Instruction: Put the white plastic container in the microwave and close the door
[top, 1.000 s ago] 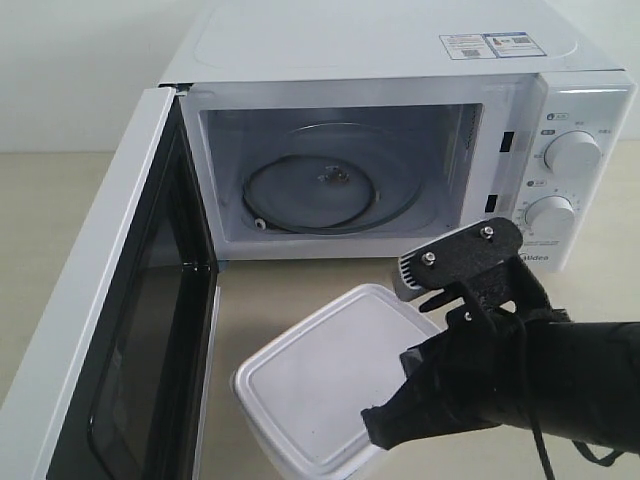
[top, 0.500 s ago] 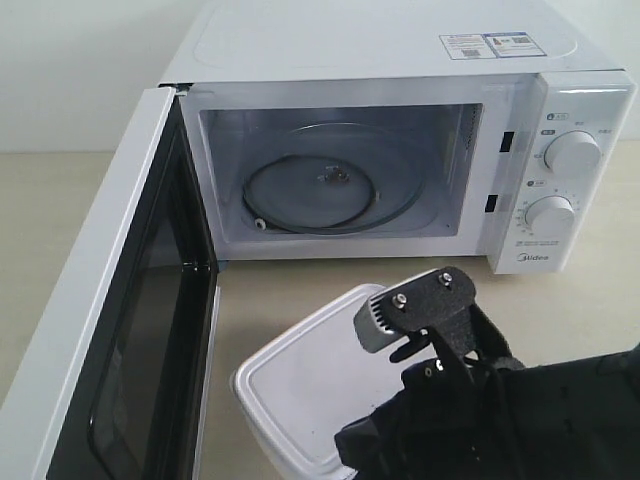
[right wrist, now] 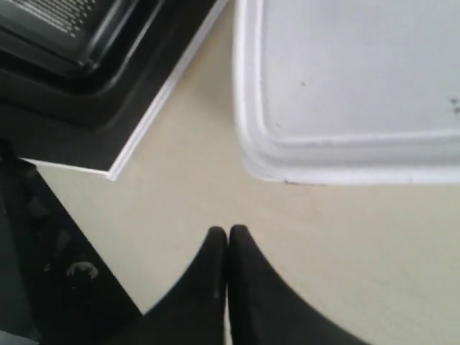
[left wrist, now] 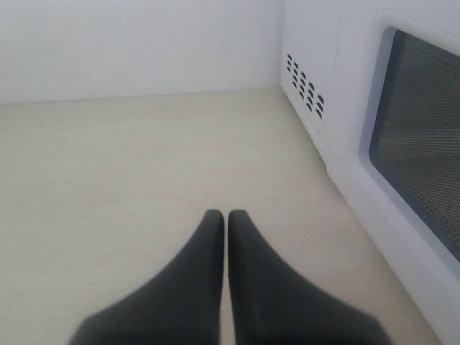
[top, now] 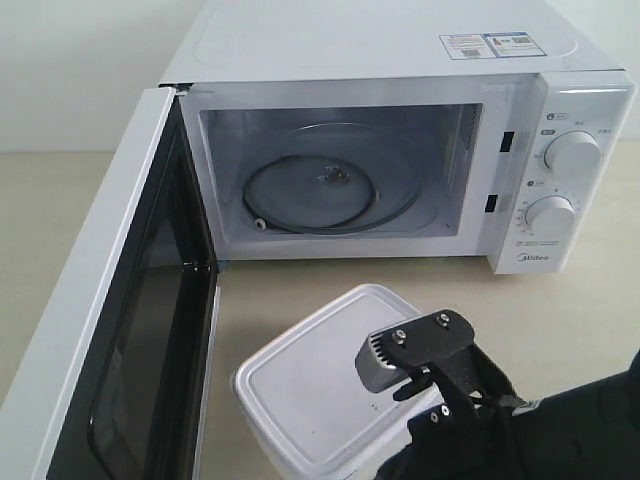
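The white plastic container [top: 300,385] sits lidded on the table in front of the open microwave [top: 380,50]. The glass turntable [top: 330,180] inside is bare. The door [top: 110,330] swings out to the left, dark window facing inward. My right arm [top: 560,430] hangs over the container's near right corner, its fingertips hidden there. In the right wrist view my right gripper [right wrist: 228,231] is shut and empty over bare table, a little short of the container [right wrist: 352,86] and beside the door's edge [right wrist: 136,136]. My left gripper [left wrist: 226,214] is shut and empty outside the door [left wrist: 424,144].
Two round knobs [top: 572,152] [top: 549,213] sit on the microwave's right panel. The beige table [top: 560,310] stretches to the right of the container. Vent holes [left wrist: 305,86] mark the microwave's side wall, with a white wall behind.
My right arm has come from beside the microwave's control panel, moving left and nearer the camera, and now covers the container's near right part. The container has not moved.
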You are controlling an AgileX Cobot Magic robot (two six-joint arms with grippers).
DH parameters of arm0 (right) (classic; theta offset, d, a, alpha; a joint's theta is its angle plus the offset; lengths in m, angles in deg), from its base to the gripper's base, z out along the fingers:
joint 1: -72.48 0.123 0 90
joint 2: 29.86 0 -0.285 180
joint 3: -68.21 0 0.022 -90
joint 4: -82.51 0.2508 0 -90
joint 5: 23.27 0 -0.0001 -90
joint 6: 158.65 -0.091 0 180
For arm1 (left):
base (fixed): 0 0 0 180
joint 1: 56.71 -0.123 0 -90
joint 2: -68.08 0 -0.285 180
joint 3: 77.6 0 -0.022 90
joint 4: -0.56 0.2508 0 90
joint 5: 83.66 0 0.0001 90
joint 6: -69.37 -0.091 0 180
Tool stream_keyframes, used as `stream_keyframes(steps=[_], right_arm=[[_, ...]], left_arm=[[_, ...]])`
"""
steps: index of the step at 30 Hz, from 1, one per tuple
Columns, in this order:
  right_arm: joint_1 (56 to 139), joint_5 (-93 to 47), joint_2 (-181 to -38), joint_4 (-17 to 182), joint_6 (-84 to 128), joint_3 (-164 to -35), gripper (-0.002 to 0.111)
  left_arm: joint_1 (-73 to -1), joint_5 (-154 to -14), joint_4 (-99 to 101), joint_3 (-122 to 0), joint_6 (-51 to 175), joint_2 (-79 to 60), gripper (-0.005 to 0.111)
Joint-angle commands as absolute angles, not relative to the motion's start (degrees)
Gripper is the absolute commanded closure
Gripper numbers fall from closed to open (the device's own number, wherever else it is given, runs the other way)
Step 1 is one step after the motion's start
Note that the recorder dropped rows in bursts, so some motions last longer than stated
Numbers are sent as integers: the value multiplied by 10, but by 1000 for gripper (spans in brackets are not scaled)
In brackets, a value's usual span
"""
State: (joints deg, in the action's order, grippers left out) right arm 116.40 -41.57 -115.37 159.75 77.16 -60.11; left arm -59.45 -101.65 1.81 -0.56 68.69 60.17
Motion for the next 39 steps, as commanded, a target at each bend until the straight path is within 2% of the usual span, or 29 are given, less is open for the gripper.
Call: stream_keyframes(steps=[1,8,10,14,19,33,39], right_arm=[[1163,-406,-1154,1381,540,-599,108],[1164,-443,-1154,989,161,-600,108],[1163,-440,-1154,931,96,-600,108],[1163,-403,-1165,932,94,-608,108],[1139,-330,-1245,948,101,-635,108],[1063,-277,-1254,914,118,-657,108],[1042,-247,-1305,911,118,-688,108]], left_arm=[[-596,-1014,19,-4,685,603,103],[-596,-1014,19,-4,685,603,103],[-596,-1014,19,-4,685,603,103],[-596,-1014,19,-4,685,603,103],[-596,-1014,19,-4,685,603,103],[-596,-1014,19,-4,685,603,103],[-596,-1014,19,-4,685,603,103]])
